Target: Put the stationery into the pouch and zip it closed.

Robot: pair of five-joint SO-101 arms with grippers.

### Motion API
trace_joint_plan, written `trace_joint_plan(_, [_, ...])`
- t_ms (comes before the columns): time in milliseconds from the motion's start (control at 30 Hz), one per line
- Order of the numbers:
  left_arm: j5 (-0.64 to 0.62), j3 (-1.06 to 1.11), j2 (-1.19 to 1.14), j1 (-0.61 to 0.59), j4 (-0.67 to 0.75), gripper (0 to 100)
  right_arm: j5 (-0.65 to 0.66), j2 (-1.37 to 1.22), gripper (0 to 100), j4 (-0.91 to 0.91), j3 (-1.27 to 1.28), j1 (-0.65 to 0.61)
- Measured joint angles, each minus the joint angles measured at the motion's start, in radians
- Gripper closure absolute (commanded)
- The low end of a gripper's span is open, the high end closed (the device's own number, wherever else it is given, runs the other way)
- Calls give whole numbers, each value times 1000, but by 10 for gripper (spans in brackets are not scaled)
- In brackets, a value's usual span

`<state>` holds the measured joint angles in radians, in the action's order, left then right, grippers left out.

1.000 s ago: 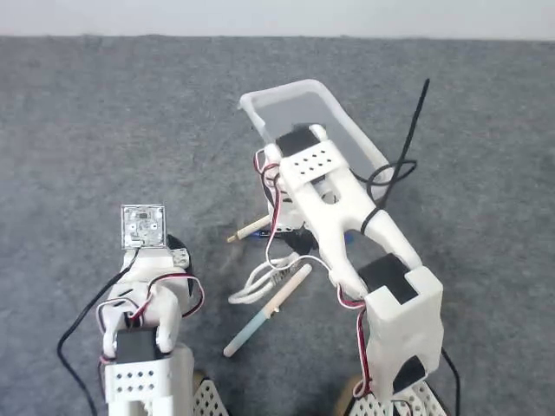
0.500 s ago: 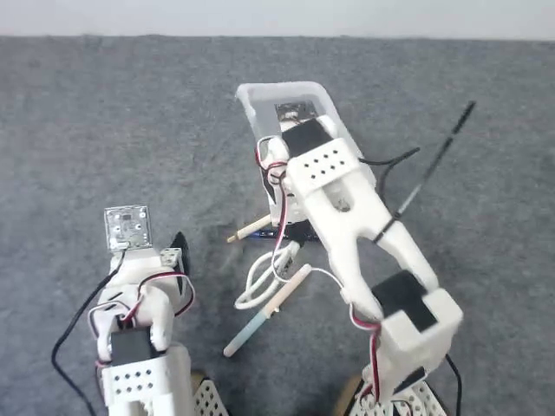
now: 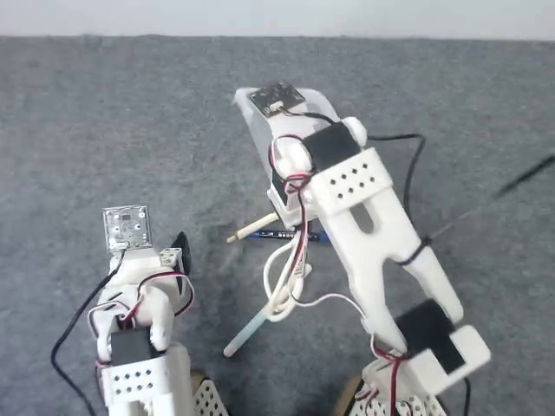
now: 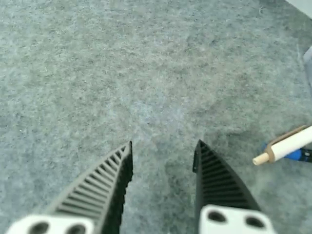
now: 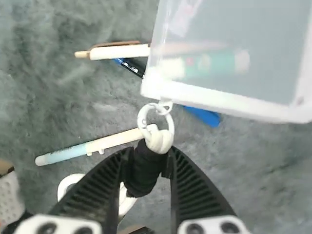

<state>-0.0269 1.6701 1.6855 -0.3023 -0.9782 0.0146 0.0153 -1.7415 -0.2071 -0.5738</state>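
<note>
The left gripper [image 4: 164, 144] has its fingers spread over bare carpet [image 4: 97, 58], a cream pen [image 4: 287, 146] tip just beyond one finger. The right gripper [image 5: 150, 151] pinches the black collar of the white cord strap, the pouch [image 5: 229, 44] just past its fingertips. Something green seems inside already; three pens lie outside, so filling looks barely begun, zipping undone; the blue pen [image 5: 201, 116] is tucked partly under the pouch

bright even diffuse light, soft faint shadows on grey carpet [image 3: 104, 113], pale sheen on pouch [image 5: 229, 48]
</note>
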Motion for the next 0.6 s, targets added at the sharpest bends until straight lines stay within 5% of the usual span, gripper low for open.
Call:
trace_joint_plan(267, [-87,-104,0,8,32,694,144,75,993,83,0,-20])
trace_joint_plan(600, [-150,-272,0,89,34,687,192,180,993,94,0,-68])
